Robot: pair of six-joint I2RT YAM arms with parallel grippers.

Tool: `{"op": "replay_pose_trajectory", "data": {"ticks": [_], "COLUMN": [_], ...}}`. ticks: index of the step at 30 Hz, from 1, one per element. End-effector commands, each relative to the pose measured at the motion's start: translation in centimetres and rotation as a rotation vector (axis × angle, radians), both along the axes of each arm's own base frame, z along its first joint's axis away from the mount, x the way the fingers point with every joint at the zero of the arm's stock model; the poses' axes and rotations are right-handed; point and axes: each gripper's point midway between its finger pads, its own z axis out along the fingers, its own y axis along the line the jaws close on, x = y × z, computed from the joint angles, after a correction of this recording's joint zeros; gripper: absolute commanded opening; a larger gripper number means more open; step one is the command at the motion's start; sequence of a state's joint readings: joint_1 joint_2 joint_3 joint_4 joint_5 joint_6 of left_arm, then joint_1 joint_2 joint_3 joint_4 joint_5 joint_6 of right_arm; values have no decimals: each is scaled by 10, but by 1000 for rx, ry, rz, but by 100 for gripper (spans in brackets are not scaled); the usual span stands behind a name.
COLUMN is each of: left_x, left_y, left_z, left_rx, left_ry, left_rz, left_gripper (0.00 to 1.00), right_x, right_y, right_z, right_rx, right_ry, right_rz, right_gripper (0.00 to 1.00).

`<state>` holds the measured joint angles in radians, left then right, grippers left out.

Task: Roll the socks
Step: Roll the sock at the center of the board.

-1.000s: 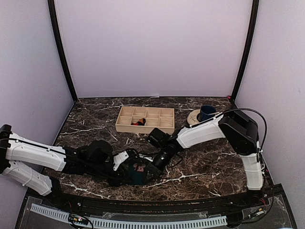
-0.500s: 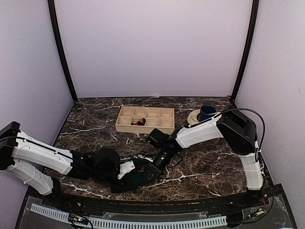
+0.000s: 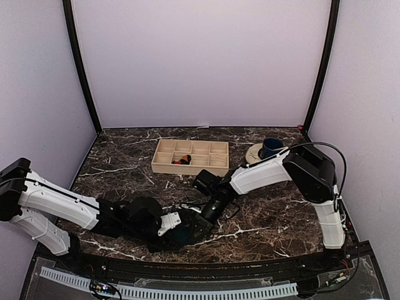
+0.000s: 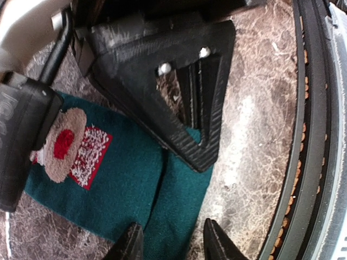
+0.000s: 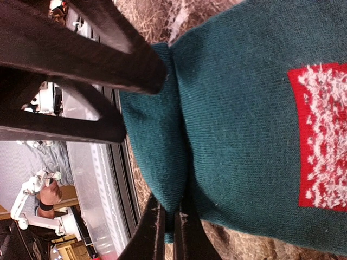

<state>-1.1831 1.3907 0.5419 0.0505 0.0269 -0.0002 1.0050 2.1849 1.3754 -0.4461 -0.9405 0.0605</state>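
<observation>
Socks here come down to one in plain sight: the teal sock [image 4: 124, 179] with its Santa patch [image 4: 70, 146], lying flat on the table [image 4: 249, 124] close to the near edge, between the two arms. The second sock I cannot make out. The teal one is soft, light knit that will likely crease and bunch instead of holding a shape, so a roll probably wants a firm pinch at the free end, through both layers, with the rest pinned down. From the left wrist its long axis seems to slant from upper left to lower right, the plain end pointing toward the rail [image 4: 309, 135] at the table's edge, and a crease crosses it near that end. The right gripper [image 5: 165, 230] is clenched on a fold of fabric there. The left gripper [image 4: 173, 246] stands released — its fingers straddle the sock's edge, gripping nothing.
</observation>
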Motion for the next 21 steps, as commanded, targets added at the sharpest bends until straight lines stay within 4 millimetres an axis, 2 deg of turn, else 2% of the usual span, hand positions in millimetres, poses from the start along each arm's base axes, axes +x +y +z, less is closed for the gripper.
{"op": "replay_pose_trajectory", "data": {"ticks": [1, 7, 17, 21], "left_x": [-4, -7, -8, -14], "left_y": [-4, -7, -6, -9], "left_z": [-4, -15, -12, -16], "left_rx": [30, 71, 65, 71], "left_ry": [9, 39, 46, 87], "left_rz": [-36, -47, -40, -60], "left_gripper": [39, 32, 22, 17], "right_x": [1, 0, 2, 5], "right_y": [1, -1, -3, -5], "right_z": [-1, -1, -7, -6], "right_rx": [9, 9, -13, -12], "right_ry": [16, 24, 11, -9], "right_rz": [10, 15, 7, -5], "right_gripper": [0, 0, 0, 6]}}
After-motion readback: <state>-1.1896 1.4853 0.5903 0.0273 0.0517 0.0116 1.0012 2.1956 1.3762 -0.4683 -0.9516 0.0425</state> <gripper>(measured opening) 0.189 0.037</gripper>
